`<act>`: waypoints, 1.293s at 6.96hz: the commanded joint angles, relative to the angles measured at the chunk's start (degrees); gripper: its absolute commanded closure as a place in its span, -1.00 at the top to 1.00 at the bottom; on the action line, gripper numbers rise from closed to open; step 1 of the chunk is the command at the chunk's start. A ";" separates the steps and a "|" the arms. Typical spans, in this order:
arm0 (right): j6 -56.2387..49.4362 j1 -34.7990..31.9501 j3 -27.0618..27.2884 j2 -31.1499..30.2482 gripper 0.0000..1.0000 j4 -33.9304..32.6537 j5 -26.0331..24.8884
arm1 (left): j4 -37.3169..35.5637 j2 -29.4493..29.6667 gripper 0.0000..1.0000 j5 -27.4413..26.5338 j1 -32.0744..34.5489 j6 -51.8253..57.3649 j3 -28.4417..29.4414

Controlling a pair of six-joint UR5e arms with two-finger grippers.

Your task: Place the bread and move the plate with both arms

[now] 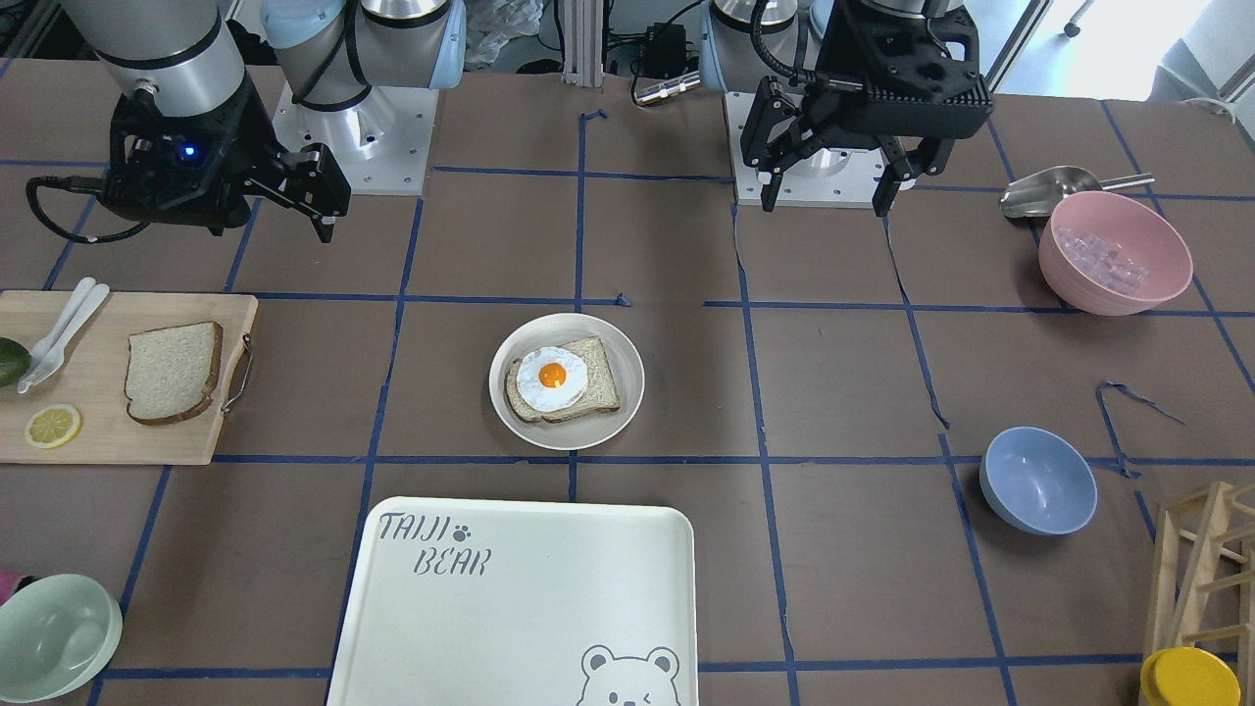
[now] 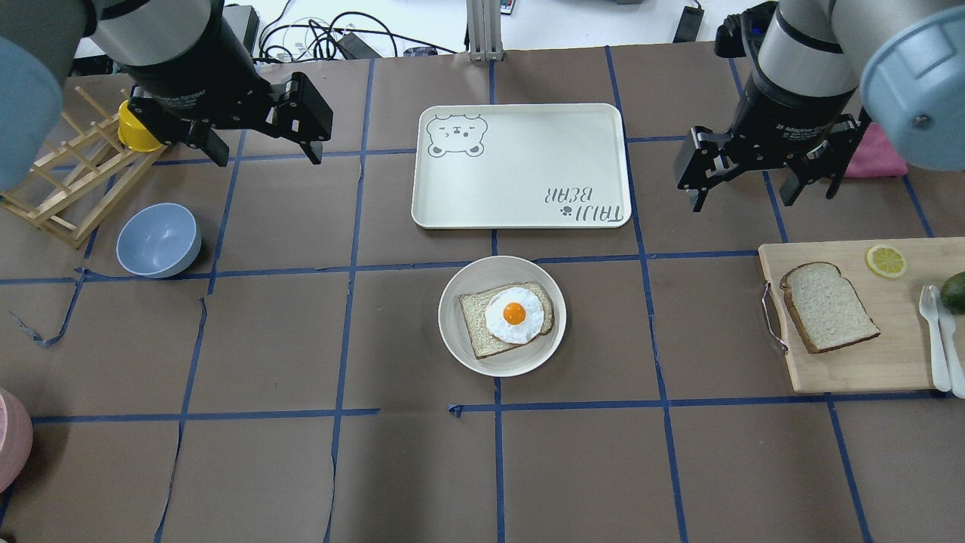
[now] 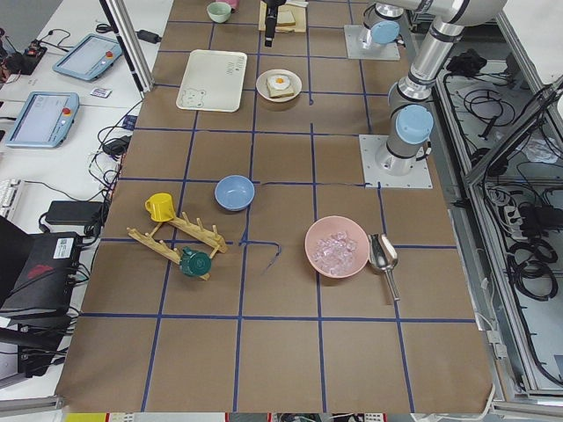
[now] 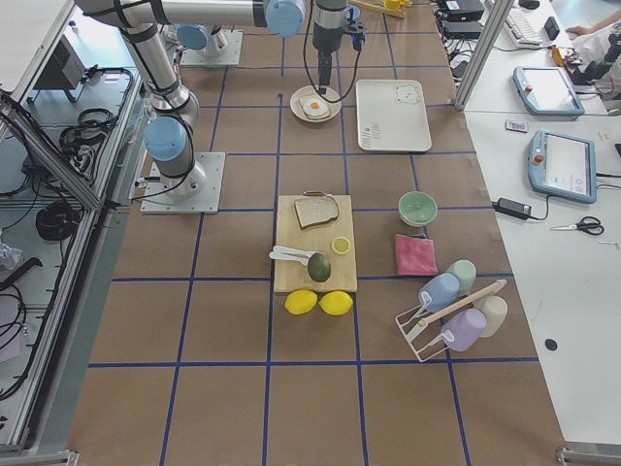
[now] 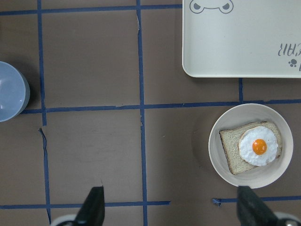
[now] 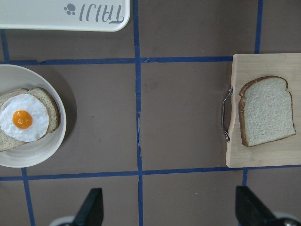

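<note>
The plain bread slice (image 2: 828, 305) lies on a wooden cutting board (image 2: 852, 369) at the table's right; it also shows in the right wrist view (image 6: 265, 110) and the front view (image 1: 172, 373). The round off-white plate (image 2: 461, 348) sits mid-table and holds another slice with a fried egg (image 2: 514, 314). My right gripper (image 2: 742, 196) hovers open and empty, beyond the board's left end. My left gripper (image 2: 268, 154) hovers open and empty, far left of the plate (image 5: 221, 162).
The cream TAIJI BEAR tray (image 2: 520, 151) lies just beyond the plate. A lemon slice (image 2: 886, 261), white cutlery (image 2: 935, 332) and an avocado share the board. A blue bowl (image 2: 158, 240), a wooden rack (image 2: 68, 188) and a pink bowl (image 1: 1115, 253) stand on the left.
</note>
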State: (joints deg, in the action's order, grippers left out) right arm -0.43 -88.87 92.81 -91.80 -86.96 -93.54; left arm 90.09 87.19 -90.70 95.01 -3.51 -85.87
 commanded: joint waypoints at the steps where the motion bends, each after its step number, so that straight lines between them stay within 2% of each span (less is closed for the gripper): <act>1: -0.28 1.06 0.53 1.87 1.00 -0.84 -0.24 | 0.00 0.00 1.00 0.00 0.00 0.00 0.00; 3: -0.88 7.80 4.90 4.52 1.00 -3.28 -0.16 | 0.09 -0.09 1.00 0.00 0.00 0.00 0.00; 6: -11.49 13.10 15.53 7.23 0.97 -20.39 -3.58 | 0.18 -0.09 1.00 -0.09 0.00 0.00 0.00; 8: -13.89 16.96 17.23 12.32 0.80 -25.95 -5.06 | 0.18 -0.09 1.00 -0.09 -0.09 0.00 0.00; 9: -13.98 18.02 17.23 14.95 0.59 -26.24 -5.60 | 0.18 -0.09 1.00 -0.09 0.00 0.00 0.00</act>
State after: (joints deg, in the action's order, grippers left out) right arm -13.82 -72.43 109.68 -79.94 -111.70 -98.27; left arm 90.26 87.10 -90.77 94.95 -3.52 -85.87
